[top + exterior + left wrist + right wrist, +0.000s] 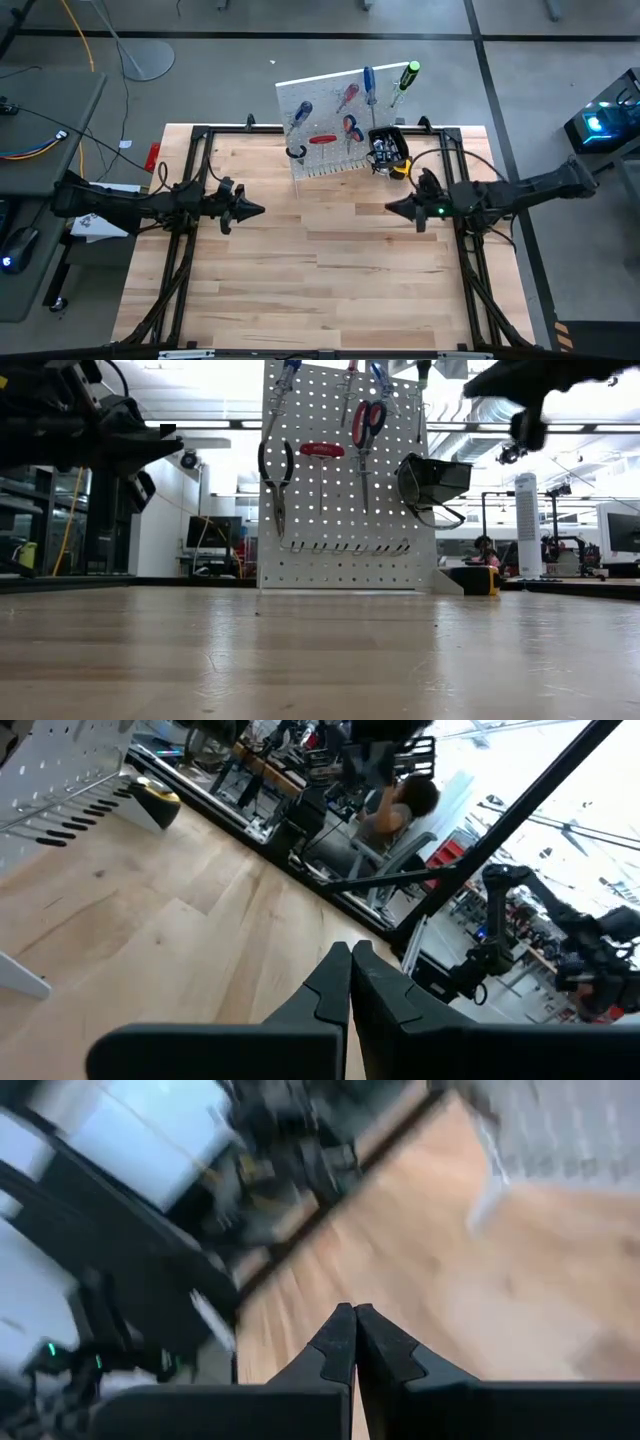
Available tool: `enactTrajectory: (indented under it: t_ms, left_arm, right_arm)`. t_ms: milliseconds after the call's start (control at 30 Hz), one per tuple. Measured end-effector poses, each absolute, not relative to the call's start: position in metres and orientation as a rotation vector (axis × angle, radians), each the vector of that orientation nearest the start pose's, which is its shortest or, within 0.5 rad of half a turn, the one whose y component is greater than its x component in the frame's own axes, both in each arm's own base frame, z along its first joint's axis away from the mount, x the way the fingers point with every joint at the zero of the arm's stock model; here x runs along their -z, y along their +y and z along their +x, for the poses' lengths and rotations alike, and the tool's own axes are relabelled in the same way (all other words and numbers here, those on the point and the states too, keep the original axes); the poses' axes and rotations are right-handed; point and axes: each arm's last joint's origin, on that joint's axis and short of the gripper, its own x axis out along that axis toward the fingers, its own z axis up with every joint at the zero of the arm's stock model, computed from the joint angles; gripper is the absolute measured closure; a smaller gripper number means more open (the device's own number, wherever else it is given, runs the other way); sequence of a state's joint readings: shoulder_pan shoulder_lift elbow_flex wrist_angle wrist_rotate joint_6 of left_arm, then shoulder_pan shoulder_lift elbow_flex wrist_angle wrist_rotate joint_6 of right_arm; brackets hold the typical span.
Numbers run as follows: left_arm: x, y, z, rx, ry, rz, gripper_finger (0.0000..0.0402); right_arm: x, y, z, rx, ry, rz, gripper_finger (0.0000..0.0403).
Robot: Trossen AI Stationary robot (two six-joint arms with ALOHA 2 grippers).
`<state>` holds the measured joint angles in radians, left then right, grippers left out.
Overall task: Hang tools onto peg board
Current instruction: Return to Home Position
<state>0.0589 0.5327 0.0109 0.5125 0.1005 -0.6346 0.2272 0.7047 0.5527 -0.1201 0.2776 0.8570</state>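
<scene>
Your left claw (262, 209) and right claw (388, 208) are pinched together, empty; swing the right carelessly and it could clip the peg board (325, 105), shaking tools (369, 80) loose.

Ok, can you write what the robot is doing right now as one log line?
left tool: shut, empty, left side | right tool: shut, empty, right side | tools: hanging on peg board
</scene>
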Motion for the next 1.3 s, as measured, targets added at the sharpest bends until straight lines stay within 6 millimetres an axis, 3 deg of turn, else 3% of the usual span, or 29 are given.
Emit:
enactTrajectory:
  t_ms: [200, 333, 567, 967, 1100, 1300]
  left_arm:
    - [-0.167, 0.005, 0.131, 0.037, 0.022, -0.636, 0.0401]
    - [-0.167, 0.005, 0.131, 0.037, 0.022, -0.636, 0.0401]
    - [-0.167, 0.005, 0.131, 0.037, 0.022, -0.636, 0.0401]
    - [-0.167, 0.005, 0.132, 0.035, 0.022, -0.636, 0.0401]
    - [-0.170, 0.005, 0.127, 0.041, 0.001, -0.634, 0.0401]
    - [-0.180, 0.004, 0.112, 0.071, -0.091, -0.625, 0.0401]
  right_arm:
    - [-0.233, 0.002, 0.159, 0.046, -0.128, 0.642, 0.0403]
    - [-0.209, -0.014, 0.149, 0.017, -0.187, 0.583, 0.0403]
    - [-0.170, -0.017, 0.139, -0.048, -0.046, 0.586, 0.0403]
    - [-0.118, -0.015, 0.127, 0.082, 0.524, 0.606, 0.0403]
    - [-0.110, -0.014, 0.121, 0.114, 0.619, 0.619, 0.0403]
    - [-0.125, -0.012, 0.119, 0.069, 0.479, 0.593, 0.0403]
